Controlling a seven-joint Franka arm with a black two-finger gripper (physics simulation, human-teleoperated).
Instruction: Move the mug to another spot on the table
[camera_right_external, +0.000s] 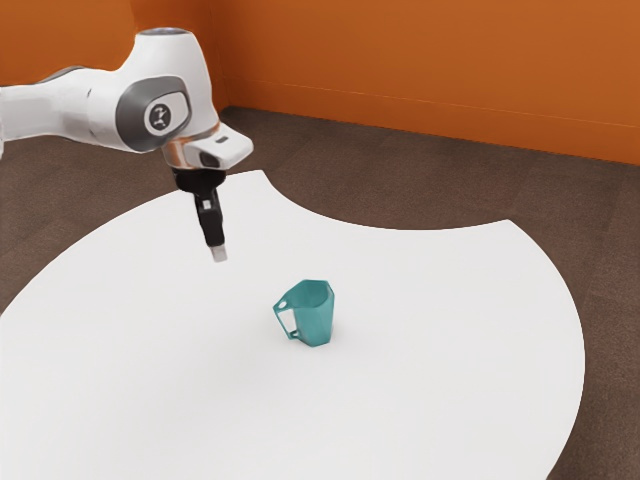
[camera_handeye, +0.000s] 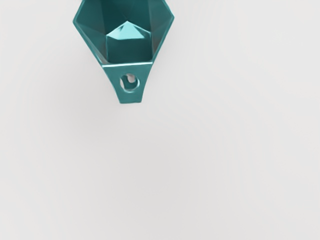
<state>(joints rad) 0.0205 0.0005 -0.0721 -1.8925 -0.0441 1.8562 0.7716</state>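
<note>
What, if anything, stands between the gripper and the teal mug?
Nothing visible does. The gripper hangs above the table, to the exterior view's left of the mug and apart from it. The mug stands upright, with plain white tabletop around it.

- The arm (camera_right_external: 60, 105) is cut off at the exterior view's left edge.
- The table (camera_right_external: 450, 400) runs out past the lower edge of the same view.
- In the wrist view the mug (camera_handeye: 125, 35) is cut off at the rim opposite its handle (camera_handeye: 129, 89).
</note>
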